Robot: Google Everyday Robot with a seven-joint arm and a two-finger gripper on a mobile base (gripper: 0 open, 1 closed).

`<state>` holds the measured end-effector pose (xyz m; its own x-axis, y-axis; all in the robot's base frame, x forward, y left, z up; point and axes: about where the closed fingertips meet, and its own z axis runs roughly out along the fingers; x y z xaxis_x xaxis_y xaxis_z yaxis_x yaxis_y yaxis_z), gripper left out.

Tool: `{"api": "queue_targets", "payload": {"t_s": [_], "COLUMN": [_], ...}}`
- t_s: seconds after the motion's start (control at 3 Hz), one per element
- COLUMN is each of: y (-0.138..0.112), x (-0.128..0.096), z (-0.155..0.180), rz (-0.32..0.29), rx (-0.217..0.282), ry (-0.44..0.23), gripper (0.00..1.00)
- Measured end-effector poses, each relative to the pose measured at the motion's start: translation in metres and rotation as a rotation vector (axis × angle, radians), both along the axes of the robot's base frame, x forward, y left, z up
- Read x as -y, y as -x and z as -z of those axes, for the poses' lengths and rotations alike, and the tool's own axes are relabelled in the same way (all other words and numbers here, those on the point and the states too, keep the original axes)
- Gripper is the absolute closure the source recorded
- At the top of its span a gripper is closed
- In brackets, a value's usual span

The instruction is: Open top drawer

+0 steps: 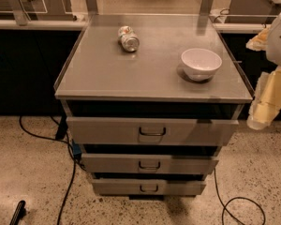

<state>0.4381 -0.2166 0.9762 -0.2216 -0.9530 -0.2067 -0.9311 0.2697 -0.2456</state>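
The top drawer (152, 131) is the widest of three grey drawers in a metal cabinet, just under the grey tabletop (107, 69). Its flat front carries a small dark loop handle (152, 132) at centre. A dark gap shows above the front; no interior is visible. Two narrower drawers (150, 164) (149, 187) sit below it. My gripper (263, 104) hangs at the right edge of the view, pale yellow and white, beside the cabinet's right front corner. It is higher than the top drawer, well right of the handle and apart from it.
A can (128, 38) lies on its side at the back of the tabletop. A white bowl (201, 63) stands at the right. Black cables (68, 182) (239, 210) run over the speckled floor on both sides. A dark object (18, 213) lies at bottom left. Dark counters stand behind.
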Motion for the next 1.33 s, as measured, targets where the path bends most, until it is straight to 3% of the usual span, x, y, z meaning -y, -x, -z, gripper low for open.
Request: {"api": "queue_targets", "payload": {"t_s": [0.33, 0.67, 1.0, 1.33], "y": [0.000, 0.020, 0.038, 0.018], "x": [-0.001, -0.008, -0.002, -0.005], "z": [-0.002, 0.015, 0.083, 0.146], "rz": [0.007, 0.073, 0.232, 0.343], "rx": [0.018, 0.032, -0.019, -0.046], "ry": [-0.002, -0.094, -0.277, -0.431], "gripper": [0.00, 0.00, 0.00, 0.00]}}
